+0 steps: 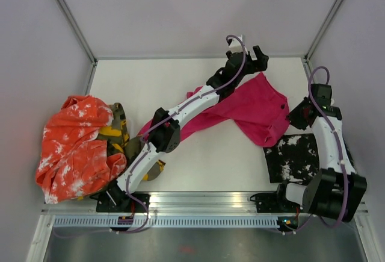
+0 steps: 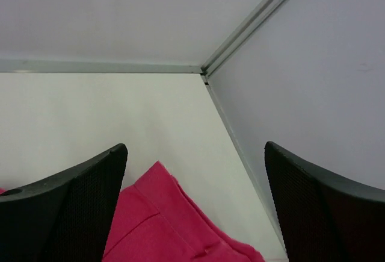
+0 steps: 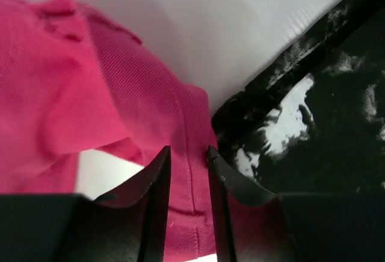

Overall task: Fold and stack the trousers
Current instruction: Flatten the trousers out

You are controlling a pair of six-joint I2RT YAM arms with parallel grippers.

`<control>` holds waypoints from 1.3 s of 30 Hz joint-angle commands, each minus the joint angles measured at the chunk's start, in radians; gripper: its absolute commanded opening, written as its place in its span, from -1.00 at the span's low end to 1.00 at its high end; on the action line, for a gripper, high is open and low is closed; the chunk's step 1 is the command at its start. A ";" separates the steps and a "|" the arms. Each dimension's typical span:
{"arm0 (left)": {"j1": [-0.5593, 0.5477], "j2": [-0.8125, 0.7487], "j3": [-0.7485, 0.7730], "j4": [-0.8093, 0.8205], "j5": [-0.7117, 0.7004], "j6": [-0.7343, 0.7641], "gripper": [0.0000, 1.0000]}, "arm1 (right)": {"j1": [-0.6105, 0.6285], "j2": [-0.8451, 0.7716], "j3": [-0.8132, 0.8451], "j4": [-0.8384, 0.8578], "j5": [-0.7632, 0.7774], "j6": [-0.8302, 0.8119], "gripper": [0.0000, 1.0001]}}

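The magenta-pink trousers lie rumpled at the centre right of the table, one leg trailing left under my left arm. My left gripper hovers open and empty over their far corner. In the left wrist view its jaws stand wide apart, with the pink waistband corner below them. My right gripper is at the trousers' right edge. In the right wrist view it is partly open at a pink seamed fold. Folded black trousers with white splatters lie near right and also show in the right wrist view.
Orange-white mottled trousers are heaped at the near left, over olive-yellow camouflage trousers. White walls with metal rails enclose the table on three sides. The back right corner is close to my left gripper.
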 commanded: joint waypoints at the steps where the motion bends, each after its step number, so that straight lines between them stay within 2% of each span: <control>1: 0.030 -0.211 -0.058 -0.029 -0.067 0.163 0.99 | -0.029 0.129 0.068 -0.045 -0.107 -0.079 -0.25; 2: 0.050 -0.295 -0.079 -0.103 -0.084 0.151 0.99 | -0.029 0.139 0.098 -0.040 -0.116 -0.096 0.33; 3: 0.074 -0.343 -0.145 -0.166 -0.069 0.128 0.99 | -0.029 0.145 0.159 -0.026 -0.127 -0.114 0.55; 4: 0.135 -0.390 -0.194 -0.274 -0.047 0.076 0.99 | -0.029 0.146 0.194 -0.014 -0.134 -0.140 0.93; 5: 0.172 -0.441 -0.246 -0.321 0.014 0.051 0.99 | -0.029 0.146 0.228 -0.006 -0.139 -0.152 0.96; 6: 0.204 -0.546 -0.374 -0.355 0.052 0.033 0.99 | -0.029 0.156 0.300 0.003 -0.147 -0.166 0.96; 8: 0.289 -0.657 -0.522 -0.409 0.121 0.020 0.99 | -0.029 0.172 0.387 0.030 -0.179 -0.198 0.96; 9: 0.309 -0.753 -0.660 -0.416 0.134 0.040 0.99 | -0.026 0.198 0.409 0.044 -0.197 -0.203 0.96; 12: 0.385 -0.873 -0.850 -0.520 0.146 0.016 0.99 | 0.029 0.260 0.449 0.148 -0.191 -0.171 0.96; 15: 0.435 -0.914 -1.013 -0.532 0.218 -0.065 0.99 | 0.104 0.352 0.475 0.196 -0.167 -0.157 0.96; 17: 0.464 -0.923 -1.064 -0.532 0.278 -0.092 0.97 | 0.176 0.431 0.506 0.207 -0.144 -0.131 0.88; 19: 0.464 -0.914 -1.110 -0.521 0.328 -0.100 0.92 | 0.225 0.465 0.500 0.222 -0.115 -0.027 0.81; 22: 0.464 -0.911 -1.153 -0.487 0.361 -0.096 0.90 | 0.371 0.499 0.428 0.291 -0.052 0.091 0.76; 26: 0.464 -0.900 -1.205 -0.467 0.370 -0.104 0.87 | 0.442 0.544 0.345 0.441 -0.047 0.226 0.74; 28: 0.464 -0.888 -1.228 -0.446 0.366 -0.101 0.86 | 0.472 0.588 0.355 0.501 -0.049 0.239 0.66; 31: 0.466 -0.877 -1.293 -0.443 0.343 -0.096 0.86 | 0.492 0.674 0.426 0.503 -0.055 0.228 0.58; 39: 0.466 -0.889 -1.356 -0.443 0.310 -0.080 0.87 | 0.525 0.798 0.527 0.376 0.002 0.206 0.29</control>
